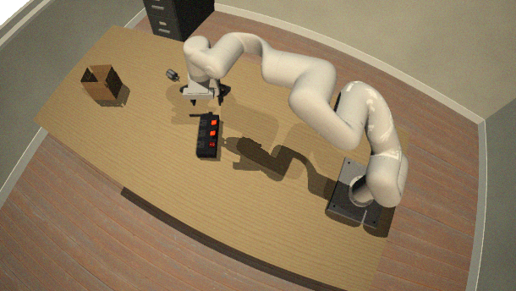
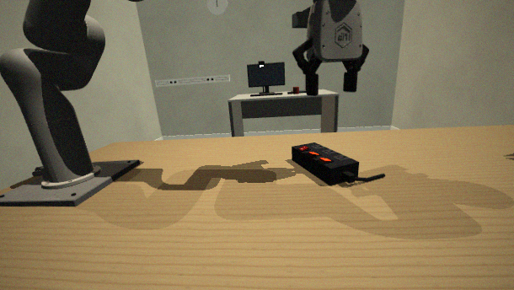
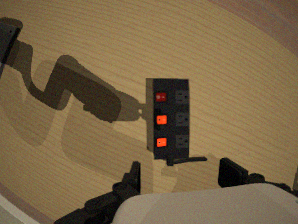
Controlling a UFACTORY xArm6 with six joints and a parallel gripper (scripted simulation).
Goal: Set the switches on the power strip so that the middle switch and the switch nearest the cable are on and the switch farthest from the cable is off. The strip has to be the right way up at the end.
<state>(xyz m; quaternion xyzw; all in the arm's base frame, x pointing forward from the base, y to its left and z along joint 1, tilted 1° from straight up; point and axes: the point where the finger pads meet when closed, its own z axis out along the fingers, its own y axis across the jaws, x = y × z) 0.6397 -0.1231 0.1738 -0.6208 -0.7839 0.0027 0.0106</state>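
The black power strip [image 1: 203, 145] [image 2: 337, 166] [image 3: 177, 152] lies flat on the wooden table [image 1: 127, 140], switches facing up. Its short cable stub [image 1: 195, 114] [image 2: 371, 177] [image 3: 194, 160] points toward the far side of the table. The switch nearest the cable [image 1: 214, 123] [image 2: 324, 159] [image 3: 161, 141] and the middle switch [image 1: 212, 133] [image 2: 313, 153] [image 3: 161, 119] glow bright orange. The switch farthest from the cable [image 1: 211, 144] [image 2: 304, 147] [image 3: 161, 96] is a darker red. My gripper [image 1: 206, 101] [image 2: 330, 88] [image 3: 180, 173] is open and empty, hanging well above the table just beyond the strip's cable end.
An open cardboard box [image 1: 101, 82] stands at the table's far left. A small dark cylinder [image 1: 172, 74] lies near the gripper's left. A dark filing cabinet [image 1: 178, 17] stands behind the table. The arm's base plate [image 1: 338, 203] [image 2: 25, 196] is bolted at the right end.
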